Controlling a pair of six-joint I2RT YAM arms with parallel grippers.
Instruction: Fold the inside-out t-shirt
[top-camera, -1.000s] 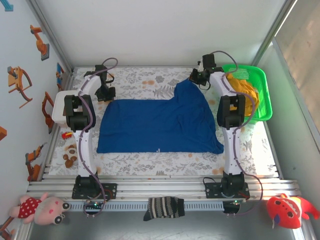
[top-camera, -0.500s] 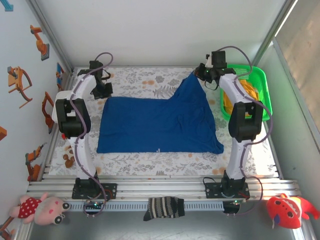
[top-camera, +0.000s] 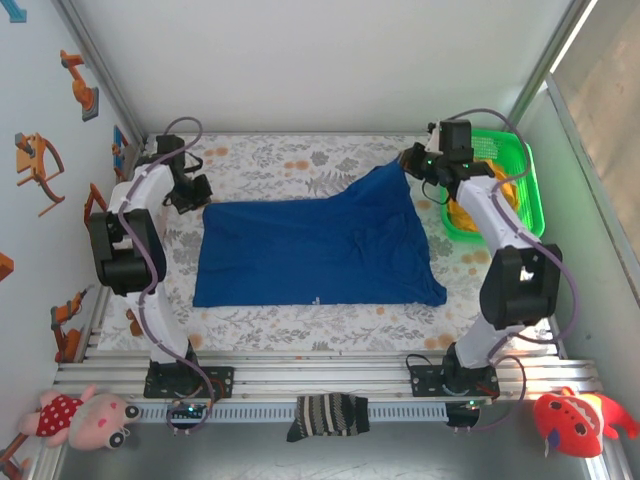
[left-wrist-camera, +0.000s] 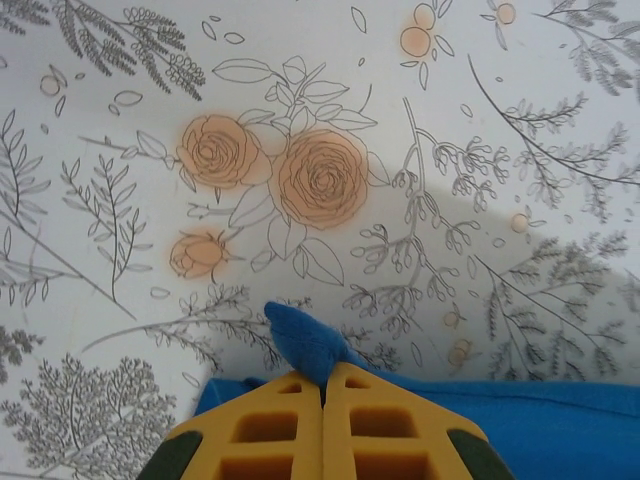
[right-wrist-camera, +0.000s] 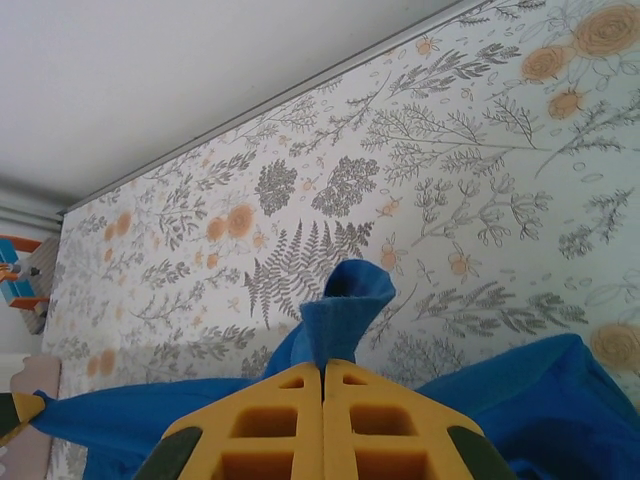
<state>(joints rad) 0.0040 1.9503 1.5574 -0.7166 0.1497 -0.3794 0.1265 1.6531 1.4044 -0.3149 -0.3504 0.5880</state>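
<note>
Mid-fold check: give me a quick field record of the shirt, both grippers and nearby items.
t-shirt: blue, spread flat, far right corner lifted
left gripper: jaws shut on its far left corner
right gripper: jaws shut on the lifted corner
basket: green, right of t-shirt, holds yellow garment
sock: striped, near edge, apart from t-shirt

We see the royal-blue t-shirt (top-camera: 315, 250), spread on the floral table (top-camera: 300, 160), far corners raised, white lettering by near hem.

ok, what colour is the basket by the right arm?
Bright green; the basket shows best in the top external view.
</note>
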